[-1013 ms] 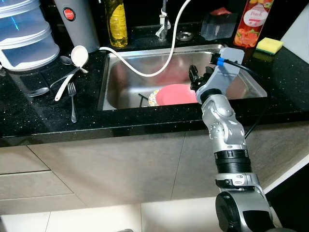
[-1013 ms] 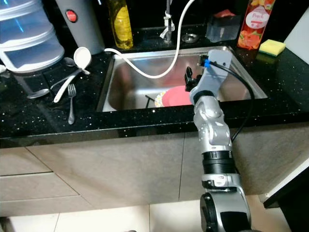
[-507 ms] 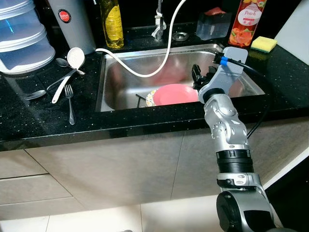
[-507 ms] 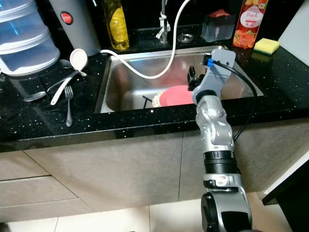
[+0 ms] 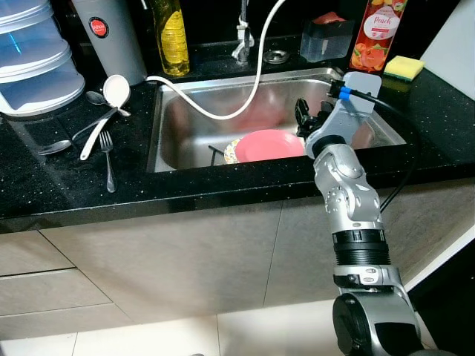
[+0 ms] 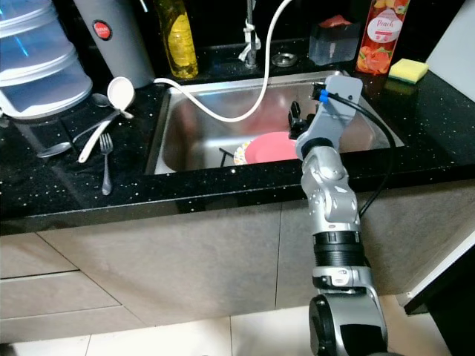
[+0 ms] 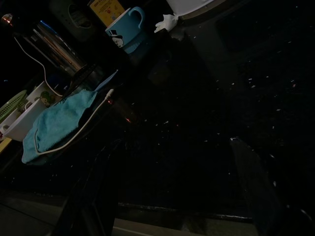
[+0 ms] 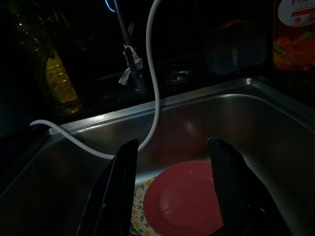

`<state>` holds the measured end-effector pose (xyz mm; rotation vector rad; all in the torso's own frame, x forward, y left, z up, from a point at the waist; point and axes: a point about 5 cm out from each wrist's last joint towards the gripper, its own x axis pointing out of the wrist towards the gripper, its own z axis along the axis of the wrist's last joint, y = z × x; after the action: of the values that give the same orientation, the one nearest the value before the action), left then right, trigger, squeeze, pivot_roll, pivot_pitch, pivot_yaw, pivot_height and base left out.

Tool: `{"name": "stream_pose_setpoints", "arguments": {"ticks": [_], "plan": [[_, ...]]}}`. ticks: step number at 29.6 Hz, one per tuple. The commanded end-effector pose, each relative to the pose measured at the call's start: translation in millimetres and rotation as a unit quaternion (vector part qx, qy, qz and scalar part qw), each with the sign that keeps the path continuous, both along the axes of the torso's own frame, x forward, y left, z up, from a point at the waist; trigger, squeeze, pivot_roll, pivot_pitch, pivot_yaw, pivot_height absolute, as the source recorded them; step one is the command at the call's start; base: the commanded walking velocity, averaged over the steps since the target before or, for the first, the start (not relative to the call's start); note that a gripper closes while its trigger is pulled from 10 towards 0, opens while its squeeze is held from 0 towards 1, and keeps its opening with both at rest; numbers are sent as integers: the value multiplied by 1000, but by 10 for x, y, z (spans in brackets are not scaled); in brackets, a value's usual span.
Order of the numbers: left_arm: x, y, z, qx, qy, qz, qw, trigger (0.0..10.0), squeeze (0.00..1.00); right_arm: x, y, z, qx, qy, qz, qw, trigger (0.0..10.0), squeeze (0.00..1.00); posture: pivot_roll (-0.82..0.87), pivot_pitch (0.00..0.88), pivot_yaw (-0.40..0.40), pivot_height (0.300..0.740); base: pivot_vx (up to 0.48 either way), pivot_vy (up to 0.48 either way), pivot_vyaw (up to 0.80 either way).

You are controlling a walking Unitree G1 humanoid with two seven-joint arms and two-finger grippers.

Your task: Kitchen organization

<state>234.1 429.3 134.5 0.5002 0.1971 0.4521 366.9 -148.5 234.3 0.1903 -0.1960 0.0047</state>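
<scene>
1. Reaching over the front rim of the sink (image 5: 167, 119), the right gripper (image 5: 308, 119) hangs just above the basin with its two black fingers (image 8: 120, 189) spread wide and nothing between them.
2. Directly below and just ahead of that gripper lies the pink plate (image 8: 184, 201), resting on a flower-patterned plate (image 8: 140, 209) whose edge peeks out on the side away from the arm; neither is touched.
3. Judging from this, the tidying is at an early stage: both plates sit in the sink, and the grasp on the pink one is not yet made.
4. Well off to the gripper's left, on the black counter (image 5: 44, 185), loose cutlery also looks unsorted.
5. Counted: two plates in the sink; one fork (image 5: 106, 156), one white ladle (image 5: 107, 104) and two metal spoons, as far as I can tell.
6. Beyond the gripper stand one oil bottle (image 5: 172, 37), one peach juice bottle (image 5: 378, 33) and one yellow sponge (image 5: 404, 68); one white hose (image 5: 245, 96) droops into the basin.
7. On the left wrist view the scene is very dark; the left gripper's (image 7: 172, 196) fingers stand apart, holding nothing.
</scene>
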Motion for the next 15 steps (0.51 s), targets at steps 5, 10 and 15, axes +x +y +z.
{"name": "stream_pose_setpoints", "arguments": {"ticks": [5, 10, 15], "plan": [[-108, -11, -219, 17, 91, -27, 995, 10000, 0, 8, 44, 48, 2, -4, 9, 1000, 10000, 0, 32, 0, 66, 740, 0, 0, 0], [-151, -26, -189, 21, 36, -17, 999, 10000, 0, 0, 15, 47, 2, -2, 5, 1000, 10000, 0, 35, 0, 52, 740, 0, 0, 0], [-205, -58, -229, 28, 27, -22, 999, 10000, 0, 5, 34, 46, -2, 0, 12, 1000, 10000, 0, 46, 0, 43, 740, 0, 0, 0]]}}
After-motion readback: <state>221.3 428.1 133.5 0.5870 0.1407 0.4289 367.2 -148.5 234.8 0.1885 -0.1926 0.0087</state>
